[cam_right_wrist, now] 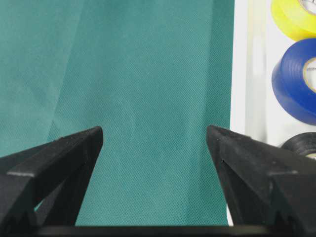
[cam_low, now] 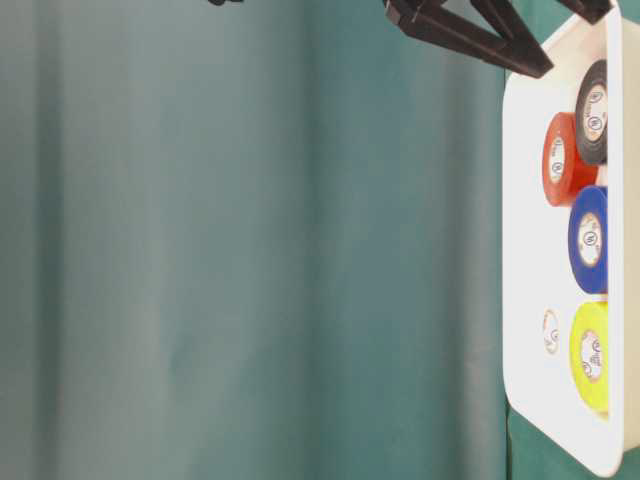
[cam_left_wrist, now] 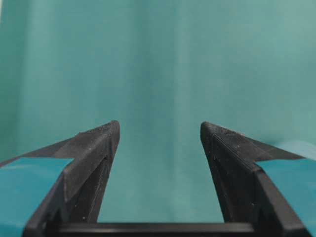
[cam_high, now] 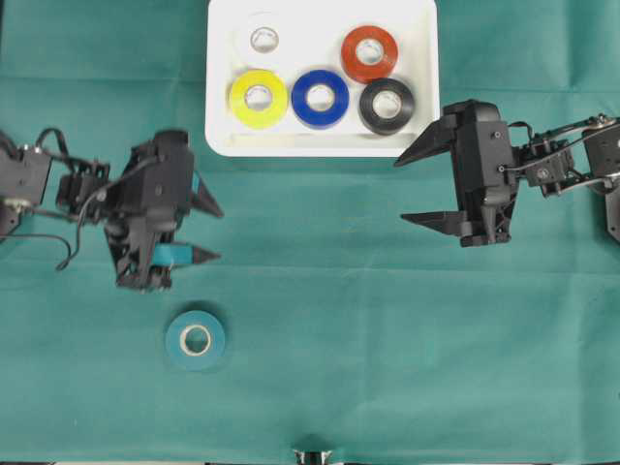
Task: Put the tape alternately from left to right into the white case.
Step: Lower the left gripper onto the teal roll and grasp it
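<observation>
The white case (cam_high: pixel 418 76) stands at the back middle of the table and holds a white roll of tape (cam_high: pixel 263 40), a red roll (cam_high: pixel 369 52), a yellow roll (cam_high: pixel 258 98), a blue roll (cam_high: pixel 321 98) and a black roll (cam_high: pixel 387 106). A teal roll (cam_high: pixel 195 339) lies flat on the green cloth at the front left, outside the case. My left gripper (cam_high: pixel 215 232) is open and empty, just behind the teal roll. To the right of the case, my right gripper (cam_high: pixel 407 190) hangs open and empty, its fingers (cam_right_wrist: pixel 256 163) beside the case's rim (cam_right_wrist: pixel 240 69).
A green cloth (cam_high: pixel 387 368) covers the whole table. The case's rim (cam_low: pixel 530 250) stands a little above the cloth. Open cloth stretches across the front and the right of the table.
</observation>
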Motion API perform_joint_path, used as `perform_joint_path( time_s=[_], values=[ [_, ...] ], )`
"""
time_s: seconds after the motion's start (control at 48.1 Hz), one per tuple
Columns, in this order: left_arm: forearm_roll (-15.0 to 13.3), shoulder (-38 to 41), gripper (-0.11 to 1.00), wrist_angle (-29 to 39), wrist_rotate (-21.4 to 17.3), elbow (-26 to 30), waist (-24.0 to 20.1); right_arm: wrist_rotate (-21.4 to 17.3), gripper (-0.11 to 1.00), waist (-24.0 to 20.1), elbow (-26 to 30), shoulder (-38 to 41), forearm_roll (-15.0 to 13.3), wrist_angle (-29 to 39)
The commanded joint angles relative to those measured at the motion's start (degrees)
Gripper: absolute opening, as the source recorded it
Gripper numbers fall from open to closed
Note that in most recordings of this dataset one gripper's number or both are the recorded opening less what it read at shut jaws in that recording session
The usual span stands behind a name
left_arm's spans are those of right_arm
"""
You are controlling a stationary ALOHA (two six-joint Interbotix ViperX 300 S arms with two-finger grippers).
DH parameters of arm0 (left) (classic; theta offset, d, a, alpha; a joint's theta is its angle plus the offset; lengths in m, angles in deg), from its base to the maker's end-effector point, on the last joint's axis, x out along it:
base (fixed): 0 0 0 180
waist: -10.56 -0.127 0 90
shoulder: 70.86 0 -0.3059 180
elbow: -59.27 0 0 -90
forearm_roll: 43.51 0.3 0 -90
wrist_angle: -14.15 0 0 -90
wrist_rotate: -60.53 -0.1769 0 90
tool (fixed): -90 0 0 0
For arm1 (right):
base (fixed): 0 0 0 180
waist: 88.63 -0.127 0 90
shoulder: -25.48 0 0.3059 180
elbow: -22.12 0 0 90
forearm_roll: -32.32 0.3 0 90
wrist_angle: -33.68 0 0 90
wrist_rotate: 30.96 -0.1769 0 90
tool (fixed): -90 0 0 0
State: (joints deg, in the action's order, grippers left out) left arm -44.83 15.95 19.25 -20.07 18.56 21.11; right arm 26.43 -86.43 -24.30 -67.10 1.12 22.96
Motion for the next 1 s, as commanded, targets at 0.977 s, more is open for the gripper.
perform_joint_path(
  time_s=[0.977],
  values=[
    [-0.18, 1.14, 0.69, -0.44, -0.26, -1.23, 14.50, -0.26, 0.83, -0.09, 0.53, -0.97, 0.18, -0.35]
  ],
)
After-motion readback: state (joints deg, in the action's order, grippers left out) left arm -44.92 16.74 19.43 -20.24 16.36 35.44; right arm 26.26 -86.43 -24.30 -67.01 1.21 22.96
